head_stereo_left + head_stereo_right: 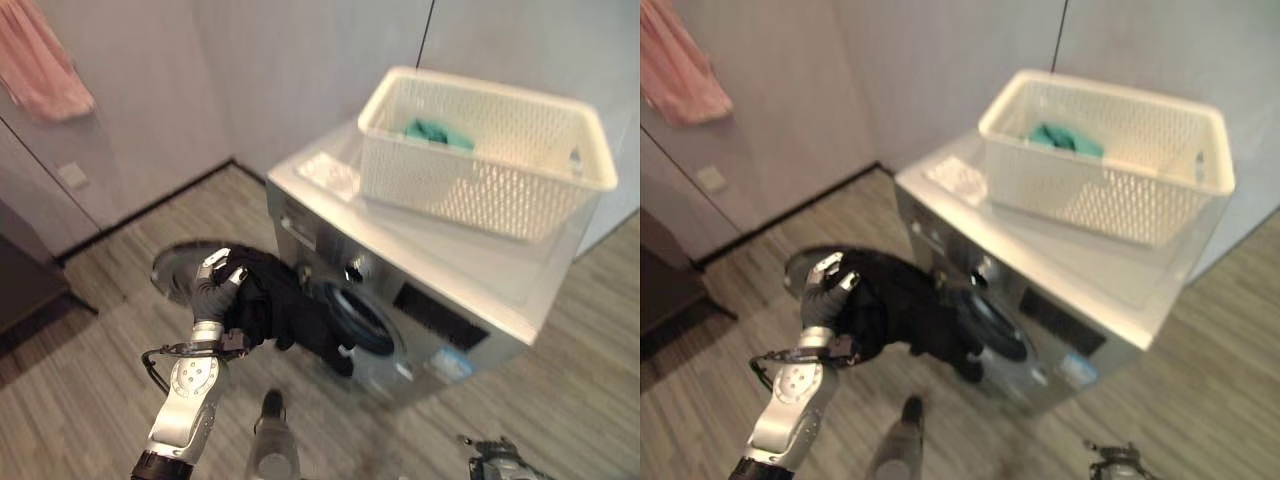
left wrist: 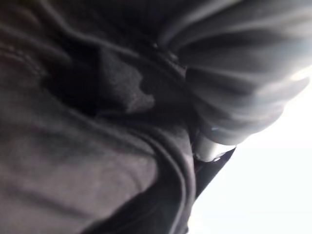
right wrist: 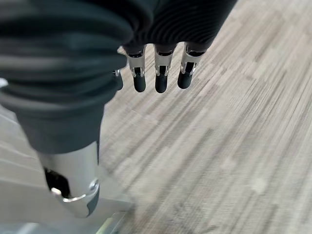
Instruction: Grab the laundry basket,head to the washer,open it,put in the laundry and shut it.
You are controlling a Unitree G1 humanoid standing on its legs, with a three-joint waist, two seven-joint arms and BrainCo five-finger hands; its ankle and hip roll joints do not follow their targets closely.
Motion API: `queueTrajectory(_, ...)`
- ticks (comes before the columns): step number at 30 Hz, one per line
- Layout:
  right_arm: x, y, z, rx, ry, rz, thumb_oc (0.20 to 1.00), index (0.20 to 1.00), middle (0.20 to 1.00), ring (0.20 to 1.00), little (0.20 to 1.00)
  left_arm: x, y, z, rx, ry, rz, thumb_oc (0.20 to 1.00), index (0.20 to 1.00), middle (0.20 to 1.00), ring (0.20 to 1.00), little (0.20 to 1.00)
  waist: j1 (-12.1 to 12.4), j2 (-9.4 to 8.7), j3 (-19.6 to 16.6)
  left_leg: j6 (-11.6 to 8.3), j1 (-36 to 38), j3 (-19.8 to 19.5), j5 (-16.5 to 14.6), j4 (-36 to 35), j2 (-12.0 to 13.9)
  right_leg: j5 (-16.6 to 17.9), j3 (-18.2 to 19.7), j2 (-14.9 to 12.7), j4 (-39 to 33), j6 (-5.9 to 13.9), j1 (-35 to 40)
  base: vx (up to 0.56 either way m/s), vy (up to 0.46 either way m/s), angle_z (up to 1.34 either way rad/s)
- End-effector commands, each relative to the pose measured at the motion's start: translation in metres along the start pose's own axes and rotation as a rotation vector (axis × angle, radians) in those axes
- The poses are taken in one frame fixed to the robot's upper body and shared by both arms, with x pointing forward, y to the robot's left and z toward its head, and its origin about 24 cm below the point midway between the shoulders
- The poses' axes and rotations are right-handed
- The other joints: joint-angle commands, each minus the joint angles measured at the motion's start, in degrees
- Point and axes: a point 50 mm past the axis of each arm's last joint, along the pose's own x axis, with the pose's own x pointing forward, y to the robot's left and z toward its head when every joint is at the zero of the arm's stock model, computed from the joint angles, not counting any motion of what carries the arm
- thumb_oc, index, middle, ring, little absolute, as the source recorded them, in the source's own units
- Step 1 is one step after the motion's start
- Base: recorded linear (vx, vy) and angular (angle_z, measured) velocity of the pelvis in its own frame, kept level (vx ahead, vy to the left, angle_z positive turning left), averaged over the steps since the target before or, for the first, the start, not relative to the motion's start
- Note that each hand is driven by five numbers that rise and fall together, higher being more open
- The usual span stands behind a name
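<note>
Now left hand (image 1: 215, 285) clutches dark garment (image 1: 290, 305).

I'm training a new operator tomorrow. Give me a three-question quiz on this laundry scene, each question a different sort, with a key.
1. True or false: the basket stands on top of the washer.
2. What does the left hand hold? A) green cloth B) black garment C) pink towel
3. Fill in: the green cloth lies in the ____.

Key: 1 true. 2 B, the black garment, at the washer's open door. 3 basket.
</note>
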Motion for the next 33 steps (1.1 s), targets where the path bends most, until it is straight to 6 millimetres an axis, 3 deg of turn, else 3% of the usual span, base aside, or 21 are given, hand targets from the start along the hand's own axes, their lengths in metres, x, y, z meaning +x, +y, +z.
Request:
queueTrajectory(1, -0.001, -0.001, 0.001, 0.040, -0.025, -0.025, 1.000, 1.000, 1.000, 1.000, 1.000, 0.008, -0.003, 0.063, -0.042, -0.311, -0.040, 0.200, 0.200, 0.200, 0.200, 0.200, -0.2, 0.96, 1.2, 2.35, -4.8, 4.2, -2.2, -0.5, 2.1, -2.7, -0.2, -1.4, -2.7, 2.33, 5.4, -0.06, 0.086, 0.05)
queueTrajectory(3, -0.001, -0.002, -0.007, 0.057, 0.001, -0.028, 1.000, 1.000, 1.000, 1.000, 1.000, 0.006, 0.001, 0.062, -0.031, -0.305, -0.039, 0.200, 0.200, 0.200, 0.200, 0.200, -0.6, 2.11, 1.8, 1.34, -5.3, 5.5, -2.0, -2.0, 2.6, -3.0, 0.3, -1.8, -0.9, 2.31, 1.7, -0.10, 0.105, -0.13)
queueTrajectory(5, -0.001, -0.002, -0.006, 0.059, 0.001, -0.029, 1.000, 1.000, 1.000, 1.000, 1.000, 0.005, 0.001, 0.062, -0.026, -0.305, -0.043, 0.200, 0.200, 0.200, 0.200, 0.200, -0.7, 2.38, 2.2, 1.27, -5.8, 6.0, -2.0, -2.2, 2.6, -2.6, 0.3, -2.2, -0.3, 2.53, 0.1, -0.15, 0.134, -0.43)
queueTrajectory(6, 0.000, -0.002, 0.000, 0.068, -0.013, -0.030, 1.000, 1.000, 1.000, 1.000, 1.000, 0.005, 0.001, 0.062, -0.037, -0.302, -0.052, 0.200, 0.200, 0.200, 0.200, 0.200, -0.8, 3.08, 3.5, 1.60, -7.0, 6.7, -2.3, -2.3, 2.3, -1.7, 2.0, -3.0, 1.6, 3.10, -4.3, -0.21, 0.174, -0.40)
queueTrajectory(11, -0.002, 0.003, 0.007, 0.087, -0.034, -0.011, 1.000, 1.000, 1.000, 1.000, 1.000, 0.005, 0.001, 0.051, -0.081, -0.259, -0.047, 0.200, 0.200, 0.200, 0.200, 0.200, -1.9, 2.88, 6.1, 2.39, -8.9, 8.9, -2.7, -1.4, 1.6, 0.7, 4.9, -4.9, 2.1, 4.28, -8.7, -0.14, 0.169, -0.42)
queueTrajectory(12, -0.002, 0.005, 0.012, 0.098, -0.055, -0.005, 1.000, 1.000, 1.000, 1.000, 1.000, 0.007, -0.004, 0.046, -0.097, -0.236, -0.064, 0.200, 0.200, 0.200, 0.200, 0.200, -3.0, 2.20, 7.7, 2.04, -9.9, 9.3, -4.2, -0.1, 0.7, 0.0, 5.9, -5.7, 1.9, 4.47, -9.1, 0.00, 0.057, -0.31)
queueTrajectory(16, -0.005, 0.013, 0.026, 0.123, -0.108, 0.019, 1.000, 1.000, 1.000, 1.000, 1.000, 0.011, -0.015, 0.036, -0.123, -0.197, -0.089, 0.200, 0.200, 0.200, 0.200, 0.200, -4.1, 1.29, 9.5, 2.31, -11.9, 10.0, -5.1, 2.0, -0.4, 1.2, 6.6, -6.6, 1.3, 4.74, -10.3, -0.04, 0.069, -0.05)
queueTrajectory(20, -0.025, 0.039, 0.092, 0.196, -0.339, 0.085, 1.000, 1.000, 1.000, 1.000, 1.000, 0.016, -0.046, 0.021, -0.180, -0.125, -0.163, 0.200, 0.200, 0.200, 0.200, 0.200, -4.6, -0.71, 13.1, 2.95, -15.3, 10.7, -6.1, 3.7, -1.4, 3.9, 7.8, -7.9, -0.4, 5.70, -13.1, -0.05, 0.031, -0.08)
queueTrajectory(22, -0.037, 0.046, 0.116, 0.211, -0.438, 0.111, 1.000, 1.000, 1.000, 1.000, 1.000, 0.016, -0.058, 0.017, -0.188, -0.103, -0.201, 0.200, 0.200, 0.200, 0.200, 0.200, -4.7, -1.55, 14.2, 3.26, -16.3, 11.2, -6.5, 4.3, -1.7, 4.8, 8.3, -8.3, -1.1, 6.03, -14.1, -0.02, 0.027, -0.18)
queueTrajectory(23, -0.037, 0.046, 0.116, 0.211, -0.438, 0.111, 1.000, 1.000, 1.000, 1.000, 1.000, 0.017, -0.059, 0.017, -0.187, -0.104, -0.201, 0.200, 0.200, 0.200, 0.200, 0.200, -4.7, -1.58, 14.2, 3.29, -16.3, 11.3, -6.6, 4.3, -1.7, 4.9, 8.4, -8.3, -1.1, 6.06, -14.1, -0.03, 0.032, -0.18)
queueTrajectory(24, -0.050, 0.050, 0.140, 0.231, -0.543, 0.123, 1.000, 1.000, 1.000, 1.000, 1.000, 0.019, -0.074, 0.017, -0.193, -0.097, -0.247, 0.200, 0.200, 0.200, 0.200, 0.200, -4.9, -2.45, 15.5, 3.66, -17.2, 11.7, -7.1, 4.9, -1.9, 5.8, 8.8, -8.8, -1.9, 6.44, -15.0, -0.02, 0.029, -0.07)
queueTrajectory(26, -0.062, 0.053, 0.159, 0.255, -0.623, 0.132, 1.000, 1.000, 1.000, 1.000, 1.000, 0.021, -0.088, 0.017, -0.197, -0.091, -0.283, 0.200, 0.200, 0.200, 0.200, 0.200, -5.3, -3.20, 16.0, 3.89, -18.2, 12.0, -7.5, 5.2, -2.0, 6.6, 9.0, -9.1, -2.7, 6.76, -15.9, -0.01, 0.022, -0.02)
queueTrajectory(33, -0.087, 0.058, 0.184, 0.293, -0.760, 0.152, 1.000, 1.000, 1.000, 1.000, 1.000, 0.036, -0.118, 0.024, -0.179, -0.117, -0.315, 0.200, 0.200, 0.200, 0.200, 0.200, -6.6, -5.65, 16.1, 4.47, -22.4, 12.7, -9.1, 7.1, -2.5, 8.4, 9.9, -9.5, -4.3, 7.29, -19.3, 0.01, 0.018, -0.07)
